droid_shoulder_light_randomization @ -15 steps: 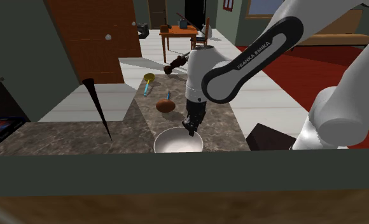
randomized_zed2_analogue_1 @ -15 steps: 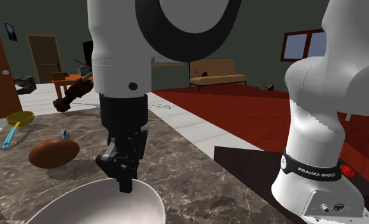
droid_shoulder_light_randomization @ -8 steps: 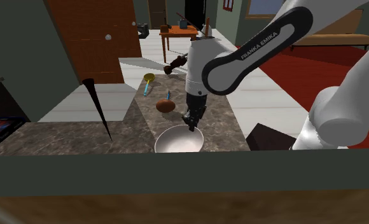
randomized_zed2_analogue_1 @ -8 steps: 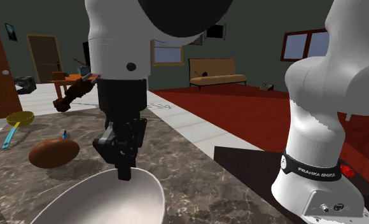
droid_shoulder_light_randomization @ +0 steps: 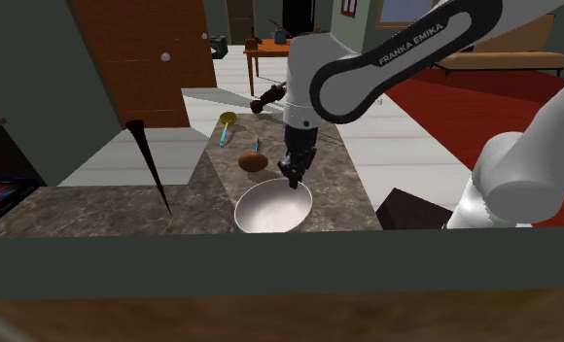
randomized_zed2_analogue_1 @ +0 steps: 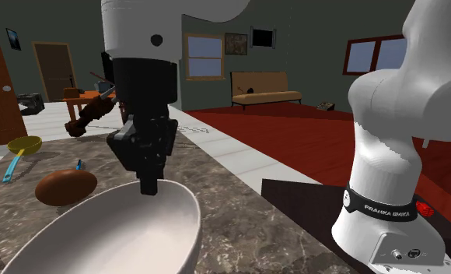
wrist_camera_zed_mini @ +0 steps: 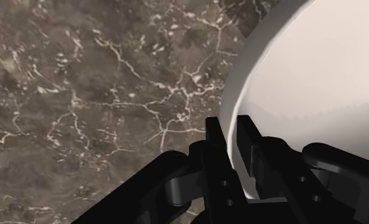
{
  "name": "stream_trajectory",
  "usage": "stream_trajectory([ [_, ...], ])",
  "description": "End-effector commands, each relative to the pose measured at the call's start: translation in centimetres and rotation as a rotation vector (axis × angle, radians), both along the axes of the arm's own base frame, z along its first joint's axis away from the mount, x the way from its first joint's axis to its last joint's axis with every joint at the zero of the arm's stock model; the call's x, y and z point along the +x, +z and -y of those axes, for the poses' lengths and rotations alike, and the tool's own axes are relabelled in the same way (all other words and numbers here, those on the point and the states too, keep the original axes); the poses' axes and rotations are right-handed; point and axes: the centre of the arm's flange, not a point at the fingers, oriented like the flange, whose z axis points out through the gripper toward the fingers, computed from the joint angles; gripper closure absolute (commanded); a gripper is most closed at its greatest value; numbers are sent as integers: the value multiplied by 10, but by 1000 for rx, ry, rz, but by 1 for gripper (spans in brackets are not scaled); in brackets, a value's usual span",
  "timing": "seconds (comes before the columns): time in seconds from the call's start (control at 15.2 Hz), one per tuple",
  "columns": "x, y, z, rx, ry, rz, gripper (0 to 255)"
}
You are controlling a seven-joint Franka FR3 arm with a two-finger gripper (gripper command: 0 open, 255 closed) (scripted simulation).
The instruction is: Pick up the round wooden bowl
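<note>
The round bowl [droid_shoulder_light_randomization: 271,206] is drawn plain white. It hangs tilted above the dark marble counter [droid_shoulder_light_randomization: 124,214], with my black gripper [droid_shoulder_light_randomization: 292,182] shut on its far rim. From the second exterior view the bowl [randomized_zed2_analogue_1: 119,237] lifts at an angle under the gripper [randomized_zed2_analogue_1: 149,187]. In the wrist view the two fingers clasp the thin rim of the bowl [wrist_camera_zed_mini: 310,83] at the gripper [wrist_camera_zed_mini: 231,130], with the marble counter [wrist_camera_zed_mini: 94,95] below.
A brown rounded object [droid_shoulder_light_randomization: 253,162] lies on the counter just beyond the bowl, with a small blue item by it. Farther off rest a yellow-headed utensil [droid_shoulder_light_randomization: 228,123] and a dark brown tool [droid_shoulder_light_randomization: 268,96]. The robot stand [randomized_zed2_analogue_1: 387,194] rises at the second exterior view's right.
The gripper has risen with the bowl's rim clasped in it. The bowl has come up off the counter and tilted, its far edge higher than before.
</note>
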Motion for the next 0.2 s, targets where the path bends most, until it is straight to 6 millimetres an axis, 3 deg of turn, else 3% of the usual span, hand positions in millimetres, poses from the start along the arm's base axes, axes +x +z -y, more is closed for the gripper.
stream_trajectory([
  [0.0,0,10,0,0,0,0,255],
  [0.13,0,10,0,0,0,0,255],
])
